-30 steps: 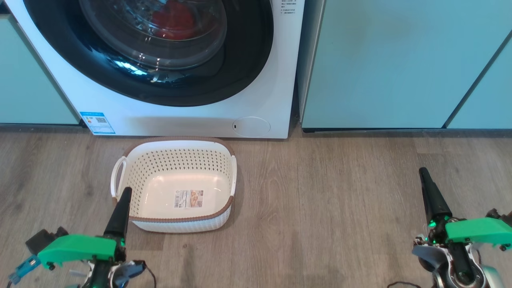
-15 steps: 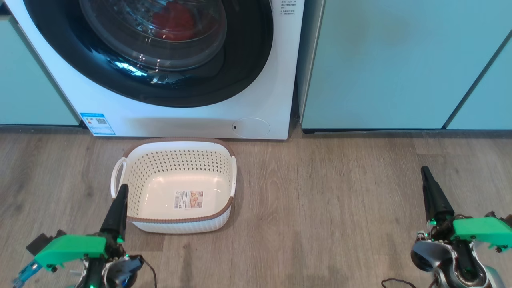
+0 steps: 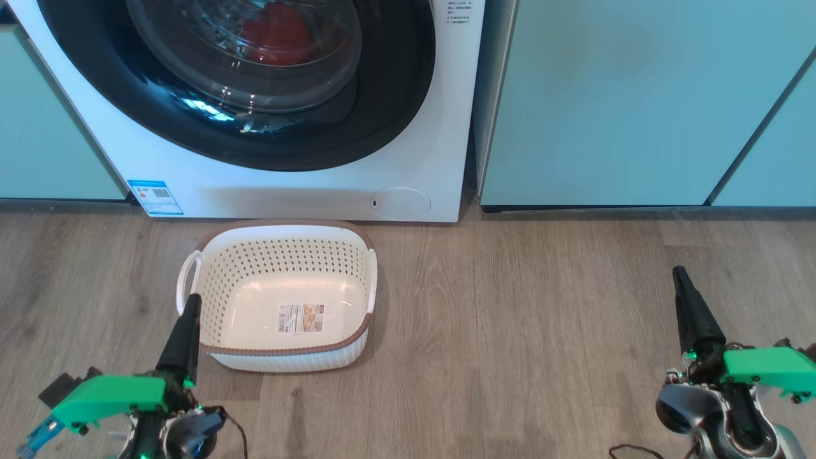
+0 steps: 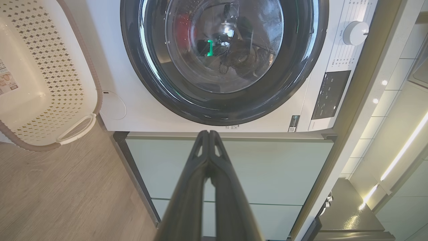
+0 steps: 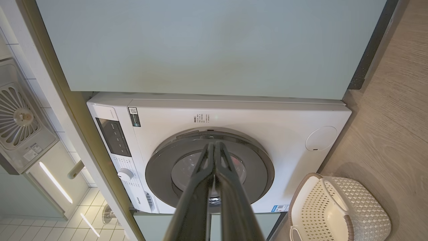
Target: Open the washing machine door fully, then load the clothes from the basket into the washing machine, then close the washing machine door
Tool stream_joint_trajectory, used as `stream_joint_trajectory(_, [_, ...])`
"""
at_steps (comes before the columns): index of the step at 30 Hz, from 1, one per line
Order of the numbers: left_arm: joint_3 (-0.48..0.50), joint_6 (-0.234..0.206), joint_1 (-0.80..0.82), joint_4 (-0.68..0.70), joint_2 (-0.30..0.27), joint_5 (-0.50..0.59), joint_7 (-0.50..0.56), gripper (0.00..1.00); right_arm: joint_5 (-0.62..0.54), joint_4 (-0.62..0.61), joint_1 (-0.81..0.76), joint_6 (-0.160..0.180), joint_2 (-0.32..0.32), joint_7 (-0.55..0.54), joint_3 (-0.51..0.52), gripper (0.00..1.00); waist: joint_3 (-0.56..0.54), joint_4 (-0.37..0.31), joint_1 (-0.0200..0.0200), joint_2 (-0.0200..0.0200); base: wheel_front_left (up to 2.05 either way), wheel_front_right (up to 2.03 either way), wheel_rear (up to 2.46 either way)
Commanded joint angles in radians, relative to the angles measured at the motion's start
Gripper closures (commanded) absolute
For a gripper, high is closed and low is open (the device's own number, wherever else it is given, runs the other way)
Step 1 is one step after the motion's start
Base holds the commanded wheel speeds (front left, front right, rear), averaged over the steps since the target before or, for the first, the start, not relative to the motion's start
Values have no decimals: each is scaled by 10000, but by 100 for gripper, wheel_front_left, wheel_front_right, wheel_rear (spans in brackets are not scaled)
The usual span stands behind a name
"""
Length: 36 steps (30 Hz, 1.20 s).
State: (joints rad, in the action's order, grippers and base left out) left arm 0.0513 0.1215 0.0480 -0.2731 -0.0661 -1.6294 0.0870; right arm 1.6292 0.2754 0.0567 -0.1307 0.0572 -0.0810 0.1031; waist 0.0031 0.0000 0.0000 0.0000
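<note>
Left end effector (image 3: 193,299) leftward, beside basket (image 3: 284,223)

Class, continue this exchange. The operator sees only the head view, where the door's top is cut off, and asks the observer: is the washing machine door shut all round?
Observer: No; the right wrist view shows one side of the door standing slightly off the washing machine.
Operator: Where are the controls?
Observer: Left wrist view: a white dial and dark panel above the door.
Operator: Left end effector holding anything?
Observer: No; its fingers meet, nothing between.
</note>
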Motion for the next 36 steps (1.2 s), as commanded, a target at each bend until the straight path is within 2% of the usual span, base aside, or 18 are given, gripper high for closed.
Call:
stream_joint_trajectory(1, [351,92,577,291,-41,-20,43,100,7,-322,488,0,117,-116,-149,100,1,0,0,0,0,0,0])
stream_joint_trajectory(36, [453,92,585,287,32,65,125,100,-74,-316,497,0,48,-194,-52,100,0,0,0,0,0,0,0])
